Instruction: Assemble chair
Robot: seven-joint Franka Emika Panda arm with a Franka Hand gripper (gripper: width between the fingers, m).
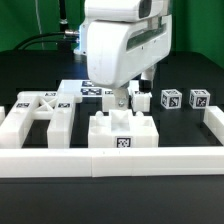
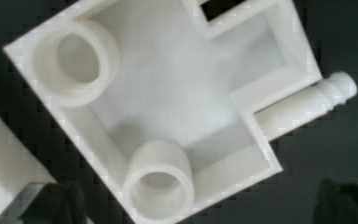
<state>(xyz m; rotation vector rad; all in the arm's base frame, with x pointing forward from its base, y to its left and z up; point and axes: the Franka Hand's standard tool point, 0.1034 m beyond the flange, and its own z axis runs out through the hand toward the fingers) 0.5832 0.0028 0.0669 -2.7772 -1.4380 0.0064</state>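
Note:
The chair's white parts lie on the black table. In the wrist view a flat panel [image 2: 176, 100] fills the picture, with two round sockets [image 2: 69, 60] and a peg [image 2: 311, 104] sticking out of one edge. My gripper [image 2: 190, 206] is open above it. One corner of the panel lies between the dark fingers [image 2: 23, 206], which stand clear of it. In the exterior view the gripper [image 1: 120, 102] hangs low over a tagged blocky part [image 1: 122, 131]. A cross-braced part [image 1: 40, 108] lies at the exterior view's left.
Two tagged cubes [image 1: 170, 99] [image 1: 199, 99] and a small piece [image 1: 143, 98] stand at the exterior view's right. A long white rail [image 1: 110, 161] runs along the front and another rail [image 1: 211, 124] along the right side.

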